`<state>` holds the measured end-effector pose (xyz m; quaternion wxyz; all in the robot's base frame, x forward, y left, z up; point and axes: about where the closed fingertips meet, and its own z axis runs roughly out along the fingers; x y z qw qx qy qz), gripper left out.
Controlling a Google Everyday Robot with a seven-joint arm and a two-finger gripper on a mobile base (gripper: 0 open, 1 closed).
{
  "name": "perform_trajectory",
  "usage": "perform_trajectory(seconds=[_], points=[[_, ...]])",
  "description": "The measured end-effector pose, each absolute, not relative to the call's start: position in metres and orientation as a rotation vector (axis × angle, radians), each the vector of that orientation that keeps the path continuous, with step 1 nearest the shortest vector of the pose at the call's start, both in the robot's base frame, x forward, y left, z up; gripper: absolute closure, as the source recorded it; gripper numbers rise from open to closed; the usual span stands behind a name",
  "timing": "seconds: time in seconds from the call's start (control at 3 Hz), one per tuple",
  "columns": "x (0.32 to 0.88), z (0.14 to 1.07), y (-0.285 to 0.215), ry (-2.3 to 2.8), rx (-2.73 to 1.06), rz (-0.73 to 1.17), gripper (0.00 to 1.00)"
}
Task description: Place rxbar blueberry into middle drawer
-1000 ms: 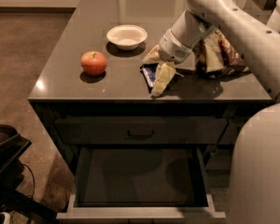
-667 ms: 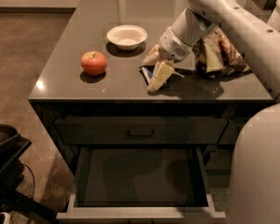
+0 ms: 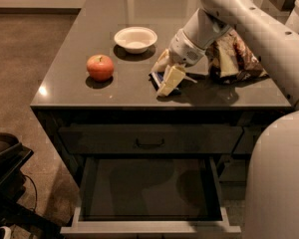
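The rxbar blueberry [image 3: 156, 77], a small dark blue bar, lies on the grey countertop near its front edge. My gripper [image 3: 166, 71] is down on it from the right. Its cream fingers [image 3: 170, 80] are closed, one at the bar's far side and one over its near side, covering most of the bar. The bar rests on the counter. The middle drawer [image 3: 149, 228] is pulled open below the counter, its dark interior facing up, with nothing in it that I can see.
A red apple [image 3: 100, 66] sits at the counter's left. A white bowl [image 3: 135, 38] stands behind it. A tan-and-brown chip bag [image 3: 234, 59] lies to the right of my wrist. A shut top drawer [image 3: 149, 139] with a black handle is above the open one.
My gripper has closed over the bar. The bar, apple, bowl and drawer have not moved.
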<state>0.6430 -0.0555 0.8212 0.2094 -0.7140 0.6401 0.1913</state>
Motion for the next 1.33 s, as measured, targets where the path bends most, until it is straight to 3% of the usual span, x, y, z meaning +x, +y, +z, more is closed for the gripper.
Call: perform_trajectory(seconds=[1.33], points=[[0.635, 0.851, -0.048, 1.781, -1.932, 0.554, 1.0]])
